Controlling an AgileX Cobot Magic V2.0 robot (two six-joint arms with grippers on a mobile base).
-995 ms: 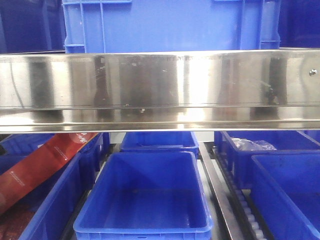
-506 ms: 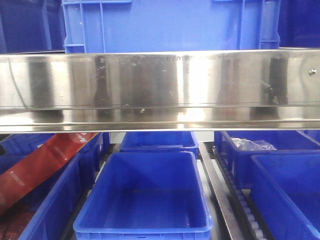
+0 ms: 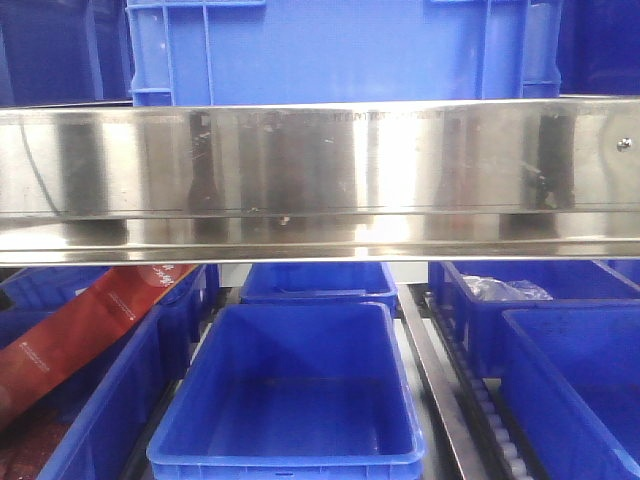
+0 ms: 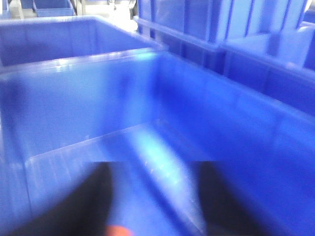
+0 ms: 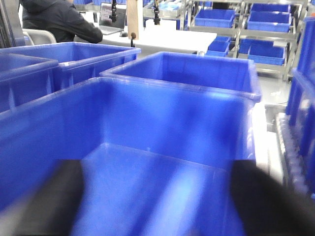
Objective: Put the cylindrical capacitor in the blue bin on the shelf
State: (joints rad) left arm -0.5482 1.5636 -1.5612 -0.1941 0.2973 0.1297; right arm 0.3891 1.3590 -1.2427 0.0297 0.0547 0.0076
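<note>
Facing the shelf [image 3: 320, 175], front view: steel rail across, empty blue bin [image 3: 290, 380] below it, red packet [image 3: 80, 330] in the left-hand bin; nothing differs from a second ago. Left hand [image 4: 152, 201]: dark blurred fingers spread above a bin floor, an orange-red speck between them, unidentified. Right hand [image 5: 157, 201]: fingers wide apart over another empty bin, holding nothing. Capacitor: not seen in any view. Judgement: placing not confirmed.
</note>
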